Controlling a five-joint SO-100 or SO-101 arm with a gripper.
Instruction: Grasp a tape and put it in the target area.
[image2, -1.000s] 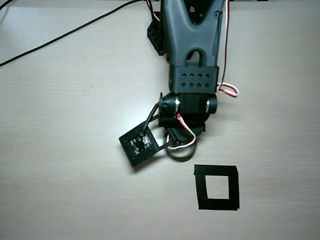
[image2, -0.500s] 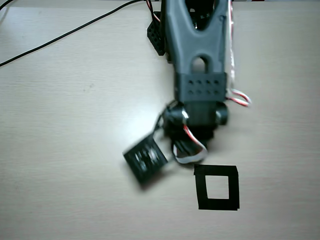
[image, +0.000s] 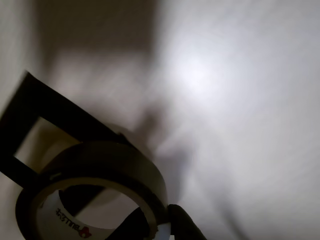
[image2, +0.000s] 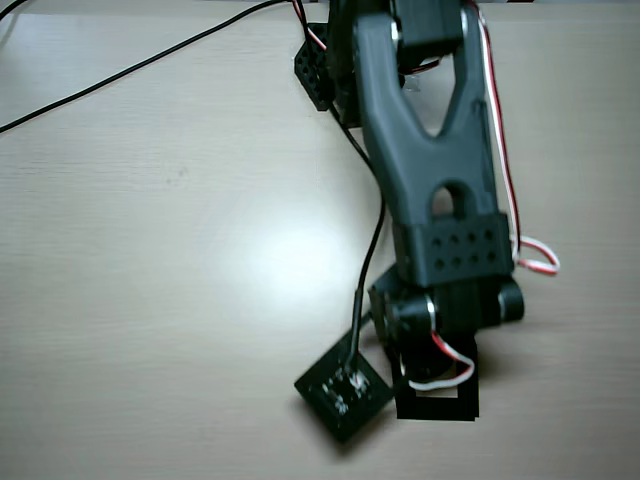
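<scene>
Gripper (image: 165, 227) holds the tape (image: 100, 170), one dark finger pressed against the roll's outer wall at the bottom of the wrist view; we judge the jaws closed on it. Since a second ago the arm (image2: 430, 170) has swung from beside the target area (image2: 437, 408) to directly over it, hiding most of the frame overhead. In the wrist view the roll hangs just in front of the black frame, overlapping its near corner. Beyond lies bare surface (image2: 150, 300). Next step, we judge: lower and release.
</scene>
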